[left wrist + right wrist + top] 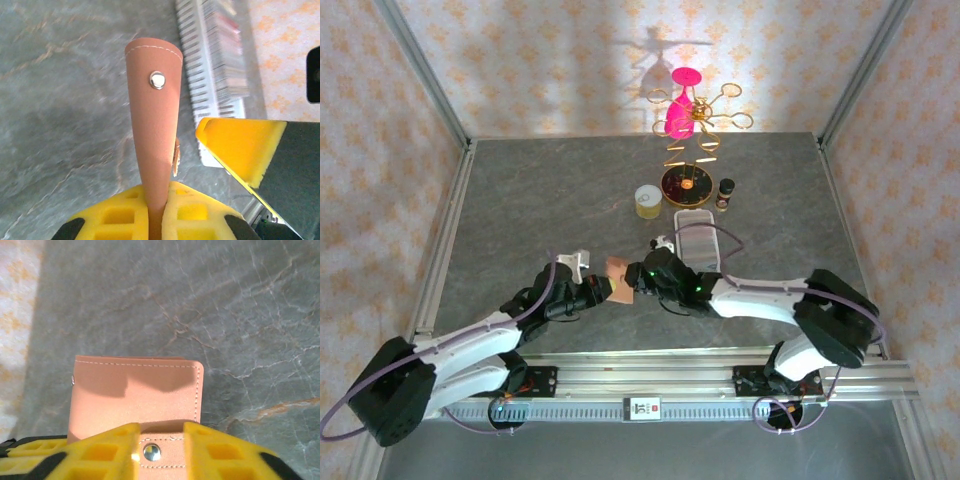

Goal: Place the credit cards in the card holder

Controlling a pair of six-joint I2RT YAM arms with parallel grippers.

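The tan leather card holder [618,276] is held up between the two arms above the grey table. My left gripper [159,192] is shut on it, and one leather flap [152,115] with a metal snap stands straight up out of the yellow fingers. In the right wrist view the card holder's flat face [135,392] fills the middle. My right gripper [161,432] is open, its fingers standing on either side of the snap tab [152,452]. One right finger [240,150] sits close beside the flap. A blurred row of thin card edges [225,55], possibly the credit cards, stands in the white tray.
The long white perforated tray [695,238] lies just behind the right gripper. Farther back are a small yellow tub [648,201], a round dark dish [685,184], a small dark bottle [725,193] and a gold stand with pink pieces [685,110]. Bare table stretches to the left.
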